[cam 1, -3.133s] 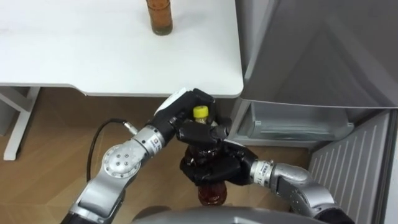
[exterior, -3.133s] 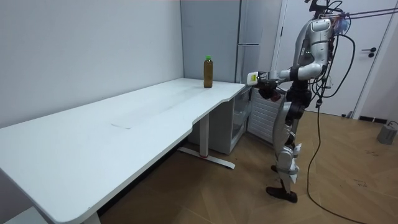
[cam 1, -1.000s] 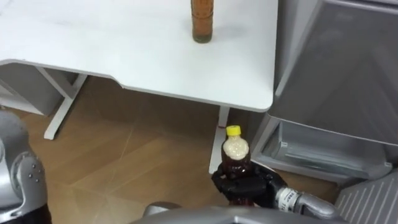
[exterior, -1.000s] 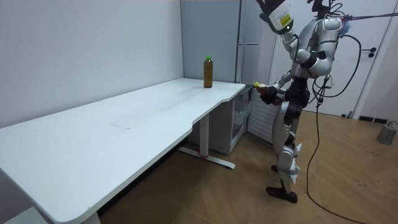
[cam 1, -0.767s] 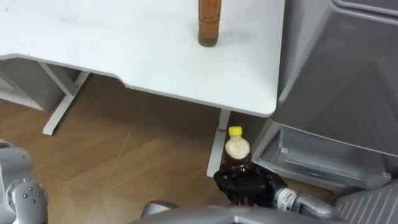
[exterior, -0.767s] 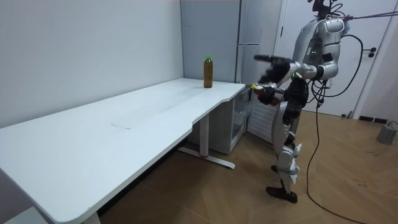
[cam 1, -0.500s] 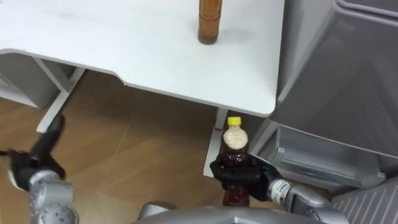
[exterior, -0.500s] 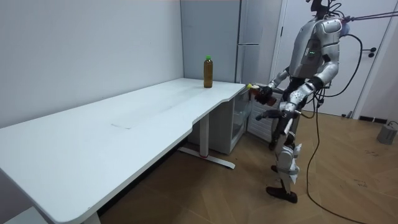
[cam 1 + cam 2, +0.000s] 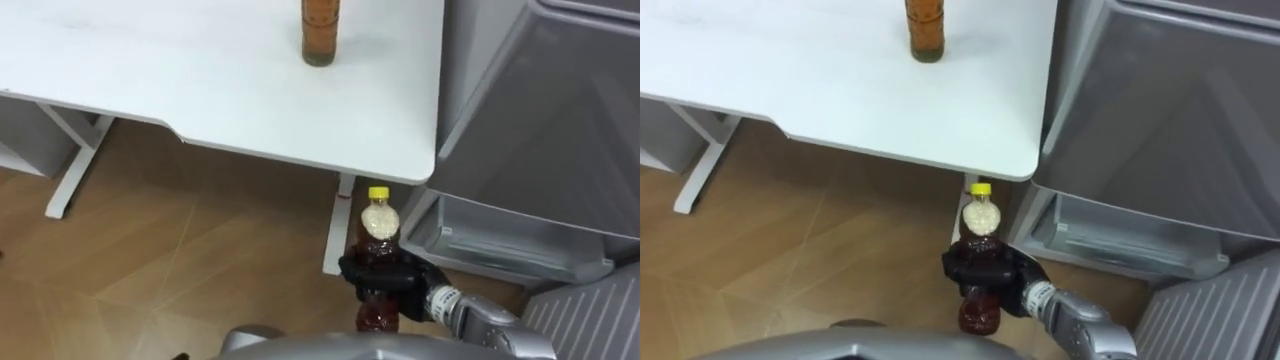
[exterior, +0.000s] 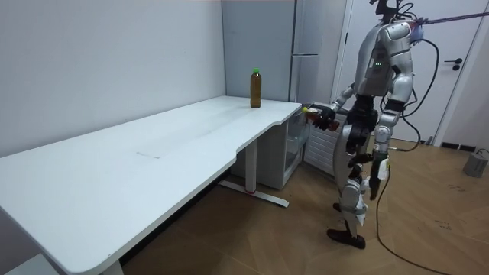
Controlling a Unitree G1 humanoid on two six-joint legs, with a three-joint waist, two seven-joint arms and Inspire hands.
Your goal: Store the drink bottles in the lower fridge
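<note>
Bottle (image 9: 377, 232) of dark tea leans far forward in the right hand (image 9: 390, 278), whose fingers are curled tight round its waist, yellow cap ahead of them. Its smooth, rounded plastic could slip or tip if that grip loosens, I judge. Just right of the hand is the fridge's (image 9: 540, 110) open lower bin (image 9: 500, 240), pale hard plastic whose rim might catch the base. Ahead of the hand, a second bottle (image 9: 320, 30) stands on the flat white table (image 9: 200, 90). The left hand (image 10: 375, 179) hangs low, open.
</note>
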